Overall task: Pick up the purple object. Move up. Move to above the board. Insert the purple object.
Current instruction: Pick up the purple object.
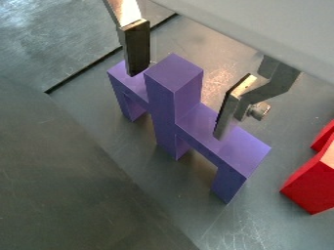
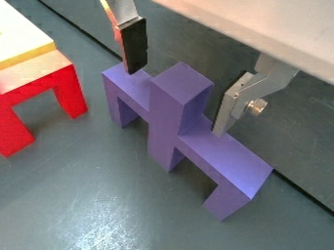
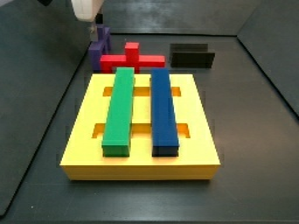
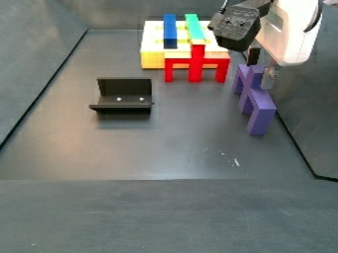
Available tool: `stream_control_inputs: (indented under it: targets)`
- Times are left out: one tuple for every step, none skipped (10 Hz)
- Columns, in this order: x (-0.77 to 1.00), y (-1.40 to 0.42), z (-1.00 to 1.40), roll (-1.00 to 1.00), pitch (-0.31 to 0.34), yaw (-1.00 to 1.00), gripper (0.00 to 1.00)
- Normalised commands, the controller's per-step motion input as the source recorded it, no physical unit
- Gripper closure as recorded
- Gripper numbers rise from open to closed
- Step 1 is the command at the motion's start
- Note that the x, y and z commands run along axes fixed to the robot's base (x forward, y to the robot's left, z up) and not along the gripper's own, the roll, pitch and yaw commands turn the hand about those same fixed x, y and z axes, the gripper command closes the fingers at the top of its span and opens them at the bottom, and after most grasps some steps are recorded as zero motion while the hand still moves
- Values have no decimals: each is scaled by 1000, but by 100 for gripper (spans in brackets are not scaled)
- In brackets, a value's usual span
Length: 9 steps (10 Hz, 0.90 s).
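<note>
I am viewing the gripper (image 1: 183,83) at close range in both wrist views: its two silver fingers (image 2: 131,44) are standing spread wide on either side of the purple object (image 1: 183,122), and the jaws are gripping nothing, with a clear gap showing between each dark pad and the block's raised central ridge. The purple object (image 2: 177,132) is resting on the dark floor, legs down, with the ridge rising between the finger plates. In a wrist view a red block (image 2: 37,103) is sitting just beside one end of the purple object, apart from it, and I am seeing a pale yellow surface above it. Moving outward, a side view is showing the gripper (image 4: 251,71) hanging from the white wrist housing directly over the purple object (image 4: 255,99), which is lying on the floor near the red block (image 4: 196,61) and clear of the board (image 4: 161,42). A black fixture (image 4: 123,97) is standing on the floor well apart from these pieces. In a side view from the opposite end, the board (image 3: 142,153) is filling the foreground, carrying a green bar (image 3: 119,109) and a blue bar (image 3: 163,109) lying side by side across its slots. Beyond it I am noting the red block (image 3: 128,59), the purple object (image 3: 98,52) beside it under the arm, and the fixture (image 3: 193,56) further back.
</note>
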Motion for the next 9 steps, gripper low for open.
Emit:
stream_control_inputs:
  targets:
    - [34, 126, -23, -49, 0, 0, 0]
    - [91, 63, 0, -49, 0, 26, 0]
    - [51, 26, -29, -27, 0, 9, 0]
    - [3, 3, -51, -31, -9, 0, 0]
    - [97, 11, -34, -53, 0, 17, 0]
    - [66, 26, -29, -80, -20, 0, 0]
    - [26, 0, -29, -53, -19, 0, 0]
    - [71, 0, -86, 0, 0, 0, 0]
    - [117, 26, -89, -40, 0, 0, 0]
